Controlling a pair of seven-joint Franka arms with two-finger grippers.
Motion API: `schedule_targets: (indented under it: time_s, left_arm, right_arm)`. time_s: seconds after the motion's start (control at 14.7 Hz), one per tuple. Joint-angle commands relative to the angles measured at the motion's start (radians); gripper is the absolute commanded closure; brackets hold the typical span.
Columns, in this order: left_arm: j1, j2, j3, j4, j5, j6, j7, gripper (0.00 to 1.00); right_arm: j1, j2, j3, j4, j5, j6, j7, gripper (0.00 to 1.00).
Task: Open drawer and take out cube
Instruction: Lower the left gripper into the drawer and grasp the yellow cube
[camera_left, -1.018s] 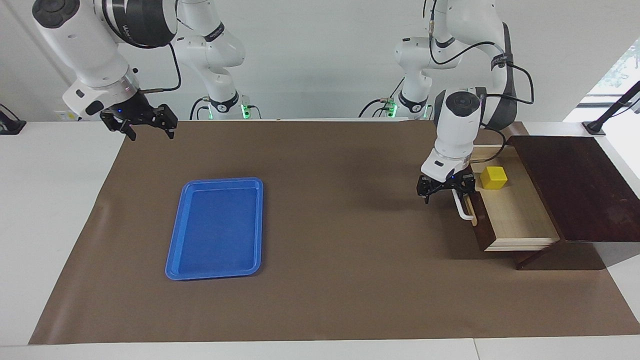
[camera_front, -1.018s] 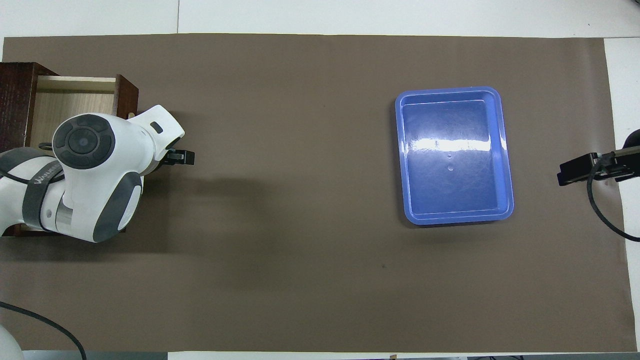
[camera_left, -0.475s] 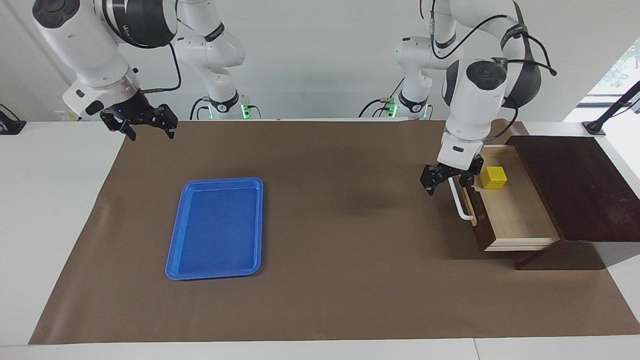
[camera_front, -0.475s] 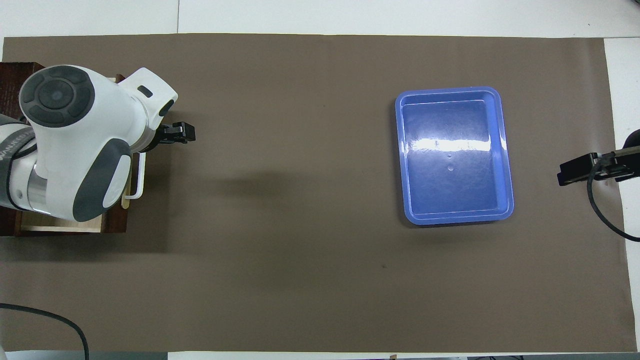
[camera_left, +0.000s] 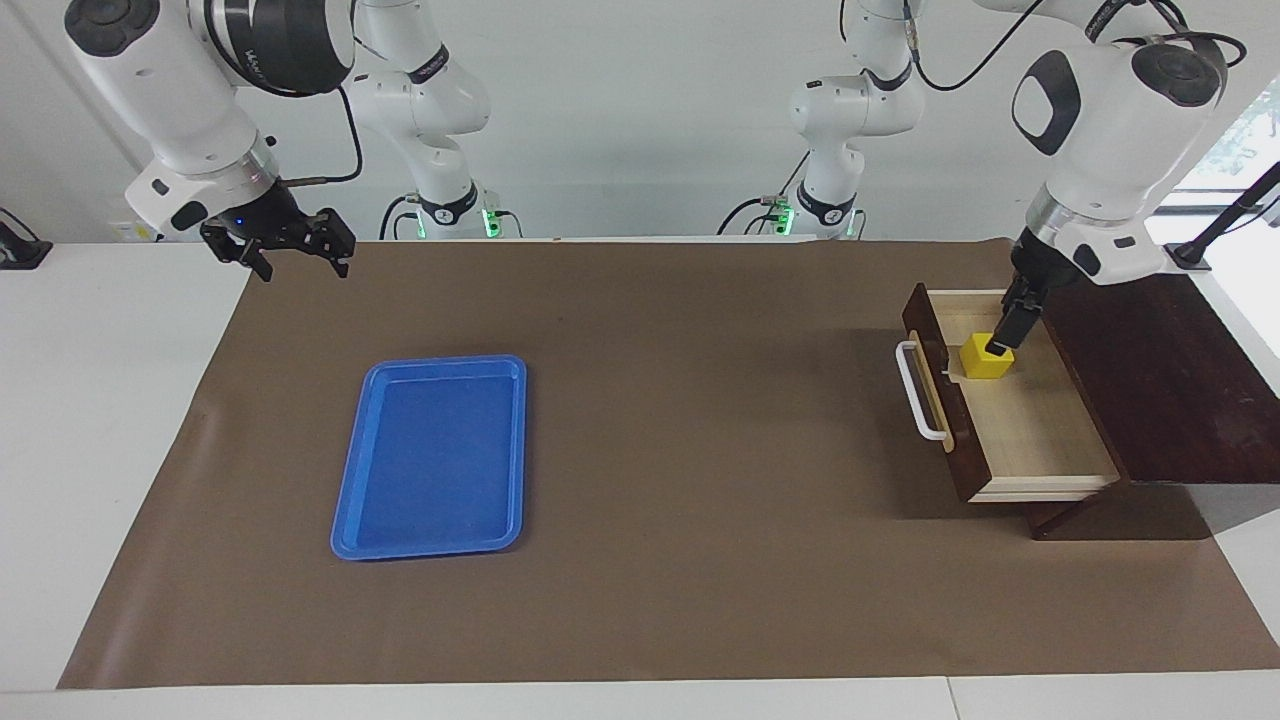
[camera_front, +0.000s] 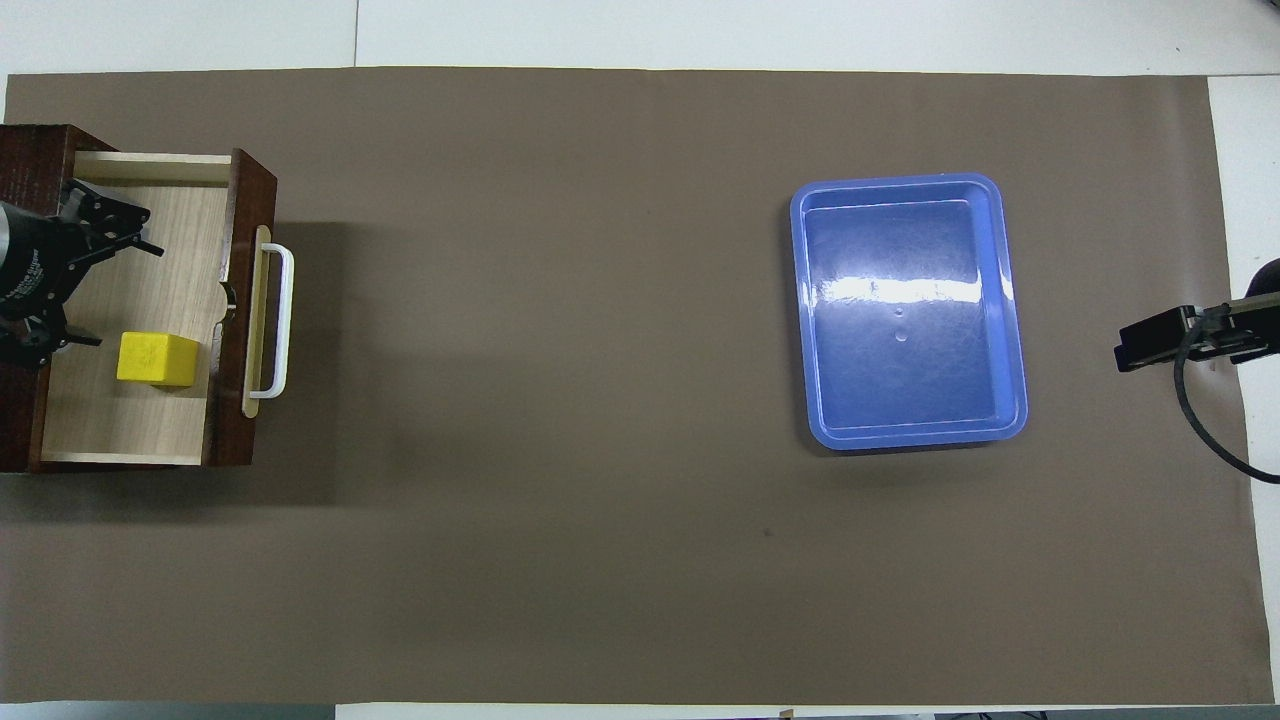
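at right of the facing view we see the drawer (camera_left: 1035, 440) open, the left gripper (camera_left: 1008, 330) spread wide over the cube (camera_left: 986, 358); the right gripper (camera_left: 290, 250) waits wide at upper left.

No legible text, labels or numbers; arm lettering too small to read.

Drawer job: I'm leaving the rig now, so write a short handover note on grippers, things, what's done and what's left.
Left gripper: open, over the drawer's inside, above the cube, not holding it.
Right gripper: open, empty, waiting over the table's edge at the right arm's end.
Drawer: pulled open, white handle free.
Cube: on the drawer floor, close to the front panel.
Blue tray: empty, toward the right arm's end.
Done: drawer opened.
Left: grasp cube, lift it out.
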Motion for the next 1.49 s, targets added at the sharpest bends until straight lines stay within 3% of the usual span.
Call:
schedule_targets:
  time_s: [0.0, 0.2, 0.88, 1.43]
  left_arm:
    - [0.042, -0.079, -0.009, -0.156, -0.016, 0.096, -0.17, 0.0]
    - [0.078, -0.147, -0.009, -0.321, -0.016, 0.206, -0.183, 0.0]
    - [0.118, -0.081, -0.012, -0.372, -0.022, 0.409, -0.352, 0.0]
    - [0.121, -0.059, -0.01, -0.421, -0.022, 0.457, -0.366, 0.03]
  right_arm:
    - [-0.006, -0.024, 0.002, -0.025, 0.0, 0.007, -0.022, 0.0]
    - [-0.006, -0.024, 0.0, -0.025, 0.0, 0.007, -0.022, 0.0]
    - [-0.006, -0.024, 0.0, -0.025, -0.002, 0.01, -0.025, 0.0]
    - [-0.003, -0.024, 0.002, -0.025, 0.0, 0.01, -0.07, 0.0]
